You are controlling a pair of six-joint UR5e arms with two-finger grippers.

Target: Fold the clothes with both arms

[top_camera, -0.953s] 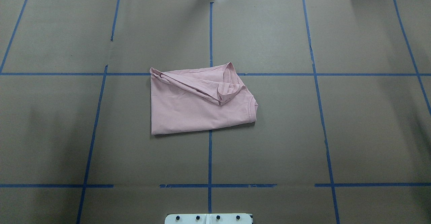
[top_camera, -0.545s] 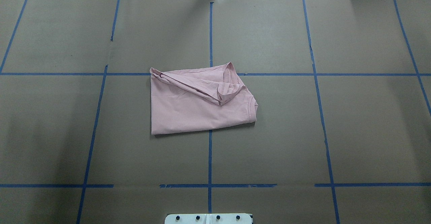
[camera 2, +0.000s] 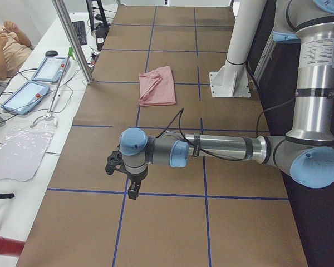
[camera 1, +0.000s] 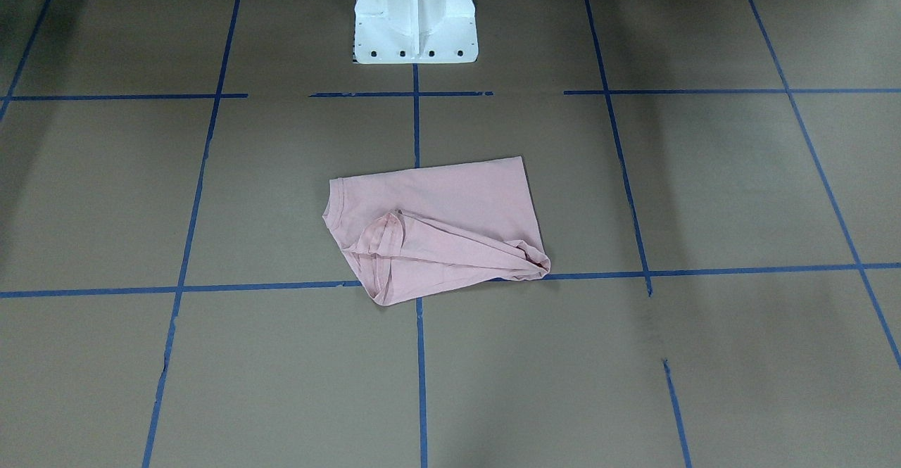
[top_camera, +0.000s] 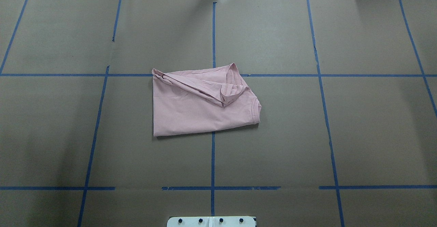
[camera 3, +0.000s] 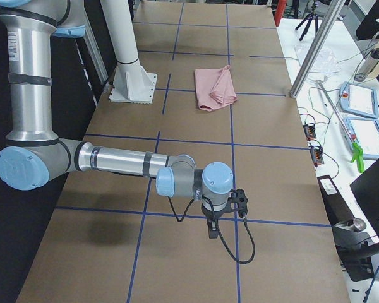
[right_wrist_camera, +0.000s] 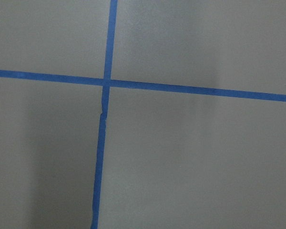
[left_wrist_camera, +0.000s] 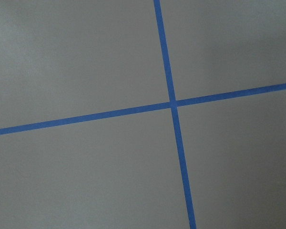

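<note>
Pink T-shirt [top_camera: 201, 104] lies folded in a rough rectangle at the middle of the table [top_camera: 307, 135], on brown paper, over a crossing of the blue tape grid. Ribbed collar [top_camera: 255, 111] sits at its right edge in the overhead view. A loose flap [top_camera: 218, 85] is folded diagonally across the far side. The front-facing view shows the same shirt mirrored, with the white pedestal base [camera 1: 415, 24] beyond it.

Arms show only in the side views. The exterior left view has the left arm [camera 2: 222, 149] stretched low over the table, left pincer [camera 2: 133, 192] pointing down, well apart from the shirt. The exterior right view has the right arm [camera 3: 120, 161] likewise, right pincer [camera 3: 211, 230] down and far from the shirt. Cannot tell how wide either pincer stands. Both wrist views give only paper and a tape cross [left_wrist_camera: 172, 104].

Beside the table are a metal pole [camera 2: 72, 39], two tablets [camera 2: 50, 69], cables, and a seated person [camera 2: 5, 44] at the edge.
</note>
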